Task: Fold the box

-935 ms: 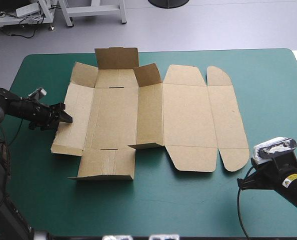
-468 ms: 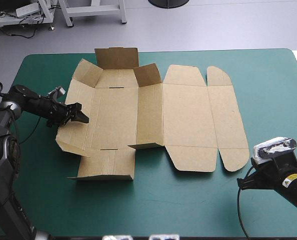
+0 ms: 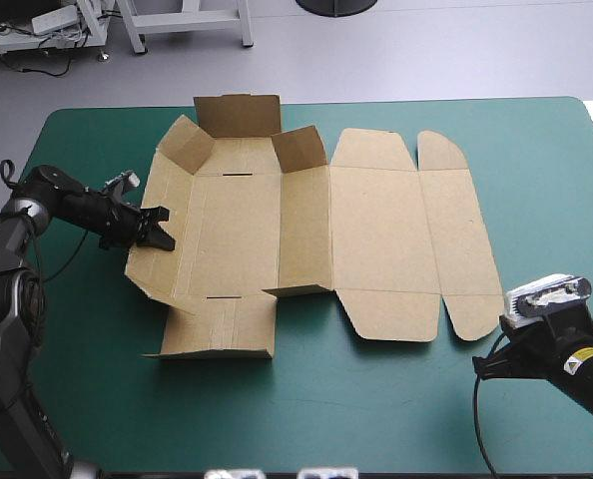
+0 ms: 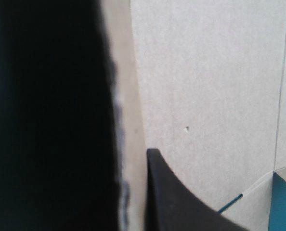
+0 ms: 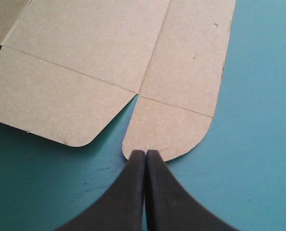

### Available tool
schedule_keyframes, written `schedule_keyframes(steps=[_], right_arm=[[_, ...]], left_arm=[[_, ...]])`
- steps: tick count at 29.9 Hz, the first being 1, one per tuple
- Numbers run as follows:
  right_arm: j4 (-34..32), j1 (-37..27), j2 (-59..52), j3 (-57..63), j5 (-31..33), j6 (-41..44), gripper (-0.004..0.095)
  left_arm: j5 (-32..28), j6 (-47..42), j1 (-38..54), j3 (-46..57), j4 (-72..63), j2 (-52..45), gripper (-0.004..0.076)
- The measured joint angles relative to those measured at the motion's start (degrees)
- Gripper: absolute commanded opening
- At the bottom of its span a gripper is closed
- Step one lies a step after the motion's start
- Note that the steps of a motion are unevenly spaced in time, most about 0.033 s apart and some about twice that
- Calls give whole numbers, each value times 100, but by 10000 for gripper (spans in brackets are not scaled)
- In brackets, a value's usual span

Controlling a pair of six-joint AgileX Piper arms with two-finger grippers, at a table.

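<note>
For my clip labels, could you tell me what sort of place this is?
Probably a robot lab bench: a teal-green covered table, the left tool and right tool, one brown box.

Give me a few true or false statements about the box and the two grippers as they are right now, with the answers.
1. The left gripper grips the left wall of the box. True.
2. The right gripper is open. False: it is shut, its fingers meeting in a point.
3. The box's right part lies flat on the cover. True.
4. The right gripper holds a flap. False: its tip is only at the edge of the rounded flap, with nothing between its fingers.
</note>
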Motion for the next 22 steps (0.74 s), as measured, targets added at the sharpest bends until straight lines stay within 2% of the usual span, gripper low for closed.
schedule_keyframes(steps=[10, 22], right_arm=[[158, 0, 0, 0, -8, -53, -24], [158, 0, 0, 0, -579, -180, -25]], left_arm=[[27, 616, -527, -1071, 161, -897, 0], [132, 840, -2385, -2009, 2293, -1718, 0]])
